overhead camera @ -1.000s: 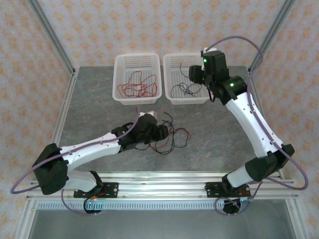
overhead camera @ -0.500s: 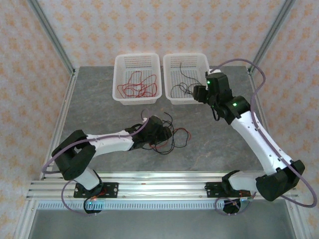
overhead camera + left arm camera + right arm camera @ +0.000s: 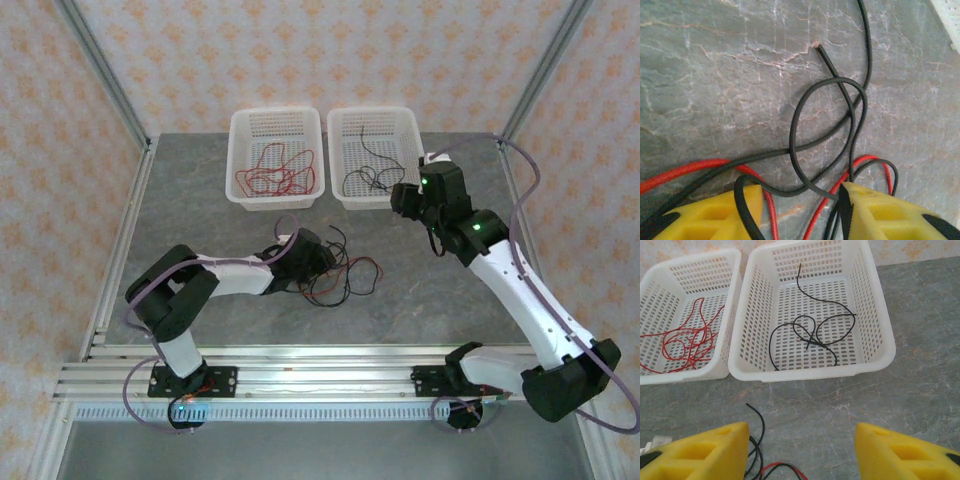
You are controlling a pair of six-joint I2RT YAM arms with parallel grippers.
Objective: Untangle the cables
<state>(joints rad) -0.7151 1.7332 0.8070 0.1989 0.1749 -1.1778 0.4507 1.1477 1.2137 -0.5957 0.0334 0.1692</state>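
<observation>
Item: tangle (image 3: 338, 276) of red and black cables, lying mid-front on the table (image 3: 200, 200), well apart from the 2 baskets.

Sorted stock: red cable in the left basket (image 3: 275, 112), black cable in the right basket (image 3: 372, 112).

Left gripper (image 3: 800, 200): fingers parted and down over the tangle. Red and black strands pass through the gap, and 1 black loop lies just ahead of the tips.

Right gripper (image 3: 802, 440): spread, empty, hovering near the baskets, with the tangle's far edge seen beside its left finger.

Assessment: the left arm is nearer. Closing now would likely pinch several strands, not 1.
</observation>
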